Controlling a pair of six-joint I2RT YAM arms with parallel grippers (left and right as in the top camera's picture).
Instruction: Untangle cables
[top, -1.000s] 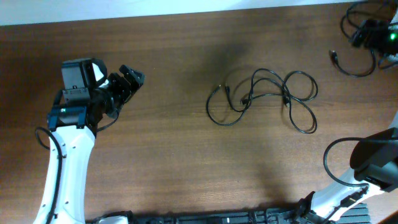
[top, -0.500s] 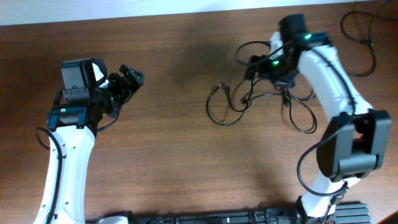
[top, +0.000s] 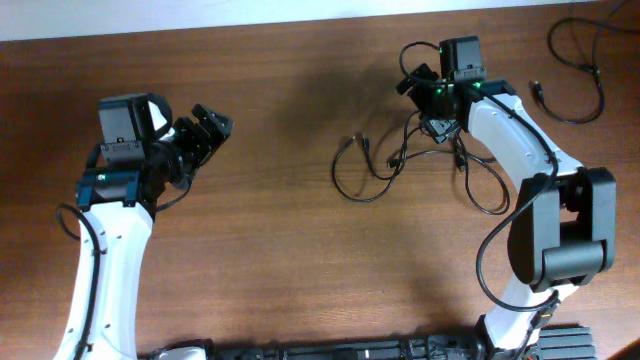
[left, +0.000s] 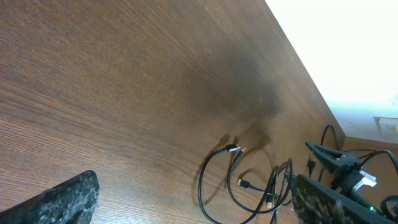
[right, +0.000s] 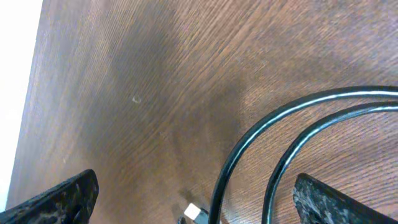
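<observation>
right arm over the tangle, ready for another grab

the cables (top: 404, 156) lie in loose loops on the counter (top: 280, 250), out toward 3 o'clock from its middle. they cross over each other in a few spots, but one lies apart at the upper right, so i think the job is already under way.

the right end effector (top: 420, 85) hangs at the 12 o'clock edge of the tangle. its fingers are wide apart and hold nothing. in the right wrist view, two strands run between them.

the left end effector (top: 212, 125) sits well apart at 9 o'clock, with its fingers apart too, and it is empty.

the step in hand looks like going for another grab. next, the right arm needs to go low, close on just one strand, and pull it away slowly so the other loops slip off. the left one may have to come over and pin the rest.
</observation>
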